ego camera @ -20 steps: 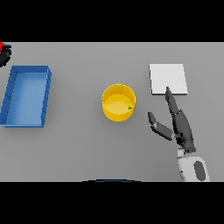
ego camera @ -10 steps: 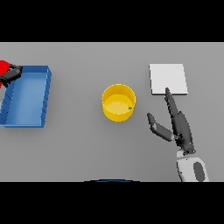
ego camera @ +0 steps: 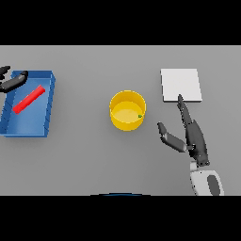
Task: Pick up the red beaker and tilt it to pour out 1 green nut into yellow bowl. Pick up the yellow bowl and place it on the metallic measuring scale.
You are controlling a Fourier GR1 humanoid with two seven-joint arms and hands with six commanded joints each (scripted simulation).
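Note:
The red beaker (ego camera: 28,99) lies on its side inside the blue tray (ego camera: 29,128) at the left. My left hand (ego camera: 13,81) hovers at the tray's far left corner with its fingers relaxed, apart from the beaker. The yellow bowl (ego camera: 127,110) stands upright mid-table with a green nut (ego camera: 140,116) at its inner right wall. The pale square measuring scale (ego camera: 181,84) lies at the back right. My right hand (ego camera: 189,133) stretches flat between bowl and scale, fingers straight, thumb pointing toward the bowl, fingertip just over the scale's near edge.
The blue tray's walls rise around the beaker. Grey tabletop stretches between tray, bowl and scale.
The red beaker went from my left hand at the left edge into the blue tray, where it lies released. The left hand opened. The right hand stayed put.

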